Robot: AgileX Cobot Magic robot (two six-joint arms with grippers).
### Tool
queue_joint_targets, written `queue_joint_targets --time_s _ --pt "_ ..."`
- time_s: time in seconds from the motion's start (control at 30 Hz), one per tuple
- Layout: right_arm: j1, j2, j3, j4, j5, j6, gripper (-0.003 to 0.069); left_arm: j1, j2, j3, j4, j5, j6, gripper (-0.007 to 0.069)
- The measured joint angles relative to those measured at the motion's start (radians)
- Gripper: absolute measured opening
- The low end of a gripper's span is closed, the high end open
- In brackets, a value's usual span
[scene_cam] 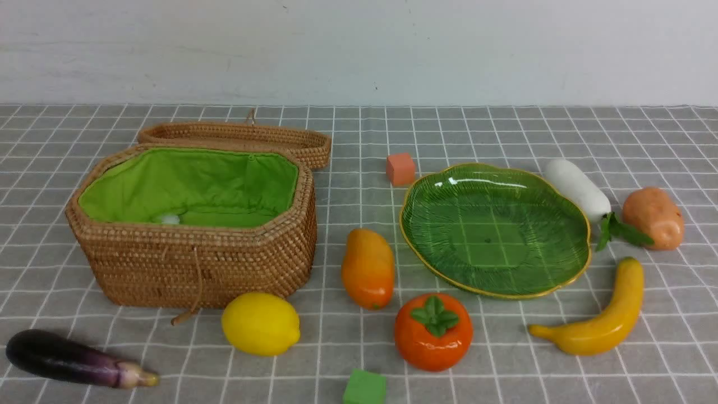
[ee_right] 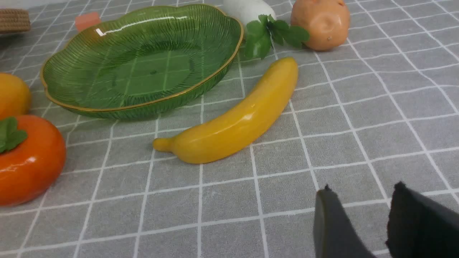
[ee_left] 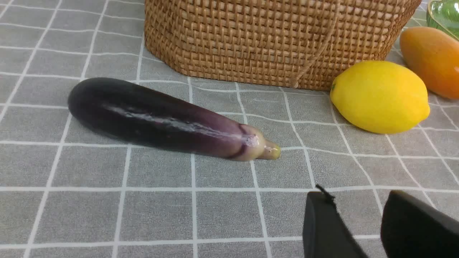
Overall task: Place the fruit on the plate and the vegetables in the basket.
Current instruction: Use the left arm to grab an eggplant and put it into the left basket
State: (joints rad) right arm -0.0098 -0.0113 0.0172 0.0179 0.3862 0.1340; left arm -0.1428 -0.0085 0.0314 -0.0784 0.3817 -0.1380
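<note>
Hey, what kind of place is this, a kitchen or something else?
Probably a staged robot-test tabletop, not a kitchen: a grey white-gridded tablecloth against a bare white wall, with toy produce like the glossy yellow toy lemon and a small green cube.

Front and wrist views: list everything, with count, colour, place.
basket: one, tan, green-lined, left.
plate: one, green, right of centre.
eggplant: one, purple, near left.
lemon: one, yellow, before basket.
mango: one, orange-yellow, left of plate.
persimmon: one, orange, before plate.
banana: one, yellow, plate's near right.
radish: one, white, plate's far right.
potato: one, tan-orange, beside radish.
orange cube: one, behind plate.
green cube: one, nearest edge.
hands: two, black, open; left hand by eggplant, right hand by banana.
</note>
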Motion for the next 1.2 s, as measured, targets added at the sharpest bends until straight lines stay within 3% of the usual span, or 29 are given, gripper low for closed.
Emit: queue_joint_targets --time_s 0.57,0.97,1.13,1.17,1.2 --pt "0.000 0.000 0.000 0.000 0.000 -0.001 0.0240 0.000 0.000 0.000 -0.010 -0.043 -0.007 0.0239" --pt "0.000 0.000 0.000 0.000 0.000 -0.001 0.0240 0.000 0.000 0.000 -0.455 -0.392 -0.274 0.0237" --pt "0.000 0.000 0.000 -0.011 -0.008 -0.002 0.0240 0.000 0.008 -0.073 -0.471 -0.292 -0.252 0.0149" --pt "0.000 0.000 0.002 -0.025 -0.026 -0.003 0.0240 0.000 0.033 -0.130 -0.453 -0.232 -0.218 0.0079" --pt "0.000 0.000 0.003 -0.024 -0.032 0.000 0.0240 0.000 0.042 -0.149 -0.448 -0.213 -0.206 0.0061"
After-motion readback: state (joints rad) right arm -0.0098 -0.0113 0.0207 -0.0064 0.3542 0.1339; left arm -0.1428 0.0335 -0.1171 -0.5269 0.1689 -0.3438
